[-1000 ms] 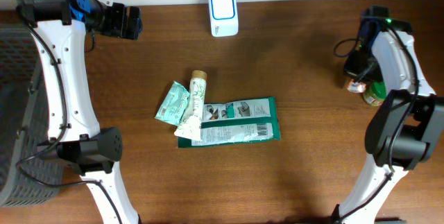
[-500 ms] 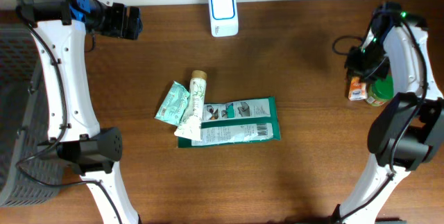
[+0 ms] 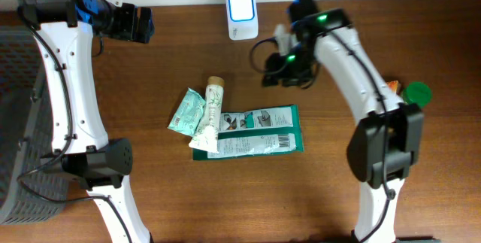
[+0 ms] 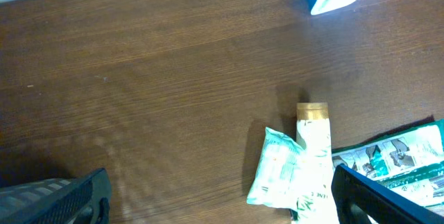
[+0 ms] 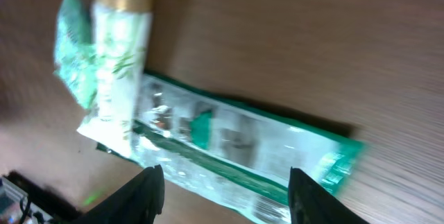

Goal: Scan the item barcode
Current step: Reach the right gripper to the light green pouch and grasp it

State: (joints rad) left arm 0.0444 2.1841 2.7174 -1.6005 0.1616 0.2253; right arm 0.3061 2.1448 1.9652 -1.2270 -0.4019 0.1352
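Overhead, the right tool [image 3: 279, 70] hangs above the brown surface [image 3: 338, 183], a little right of centre and near the white and blue scanner [image 3: 242, 15], which stands at the far edge. In the right wrist view its two fingers [image 5: 149, 191] stand apart with nothing between them, only the items lying below.

The green pouch [image 3: 252, 132] lies flat in the middle of the surface, its long side running left to right, with a barcode showing on the white panel toward its right end. A pale tube [image 3: 213, 107] with a tan cap lies across the pouch's left end, cap pointing to the far side. A small teal sachet [image 3: 186, 111] lies just left of the tube, touching it.

The left tool [image 3: 135, 25] is held at the far left corner, well apart from the items. Its fingers [image 4: 83, 193] are spread wide and hold nothing.

At the right edge sit a green-lidded jar [image 3: 415, 92] and an orange pack [image 3: 392, 86], the pack partly hidden by the right arm.
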